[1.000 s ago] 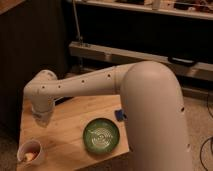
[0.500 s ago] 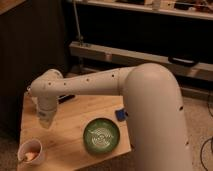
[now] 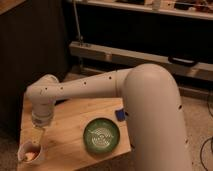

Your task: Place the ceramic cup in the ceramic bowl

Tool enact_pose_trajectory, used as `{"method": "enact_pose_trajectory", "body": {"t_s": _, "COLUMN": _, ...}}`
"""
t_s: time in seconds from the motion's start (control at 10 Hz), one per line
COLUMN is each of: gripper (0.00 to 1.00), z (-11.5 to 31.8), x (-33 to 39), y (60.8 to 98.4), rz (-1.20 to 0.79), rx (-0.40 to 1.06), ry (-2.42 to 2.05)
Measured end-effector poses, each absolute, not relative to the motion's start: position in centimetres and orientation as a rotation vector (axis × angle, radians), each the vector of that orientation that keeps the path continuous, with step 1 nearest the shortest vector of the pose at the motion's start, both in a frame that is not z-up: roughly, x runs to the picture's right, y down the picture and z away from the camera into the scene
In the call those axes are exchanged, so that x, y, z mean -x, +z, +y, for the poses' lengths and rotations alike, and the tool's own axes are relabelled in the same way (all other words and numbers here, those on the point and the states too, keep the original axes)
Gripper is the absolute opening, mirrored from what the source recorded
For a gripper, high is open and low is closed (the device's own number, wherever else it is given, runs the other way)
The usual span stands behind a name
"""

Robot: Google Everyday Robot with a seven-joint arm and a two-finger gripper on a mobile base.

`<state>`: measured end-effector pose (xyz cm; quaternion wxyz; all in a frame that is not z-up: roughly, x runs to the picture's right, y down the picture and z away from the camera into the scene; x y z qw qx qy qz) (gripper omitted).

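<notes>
The ceramic cup (image 3: 30, 152), small and whitish with a tan-orange inside, stands at the front left corner of the wooden table (image 3: 70, 130). The ceramic bowl (image 3: 101, 135), wide, dark green with a paler swirl inside, sits near the table's front right. My gripper (image 3: 38, 134) hangs down from the white arm (image 3: 85, 90), just above and a little right of the cup, well left of the bowl.
A small blue object (image 3: 120, 115) lies at the table's right edge behind the bowl, partly hidden by my arm. A dark cabinet stands to the left and a metal shelf rail (image 3: 130, 55) runs behind the table.
My gripper has moved a little toward the cup. The cup and bowl have not moved.
</notes>
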<state>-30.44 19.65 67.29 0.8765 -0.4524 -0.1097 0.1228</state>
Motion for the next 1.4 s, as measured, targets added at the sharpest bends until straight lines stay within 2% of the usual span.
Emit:
{"method": "enact_pose_trajectory", "body": {"t_s": 0.4, "gripper": 0.80, "z": 20.3, "x": 30.9, "y": 66.9, "rz": -0.203, "rx": 0.881, "ry": 0.253}}
{"method": "enact_pose_trajectory", "body": {"t_s": 1.4, "gripper": 0.80, "z": 19.6, "x": 31.4, "y": 69.3, "rz": -0.115, "rx": 0.783, "ry": 0.315}}
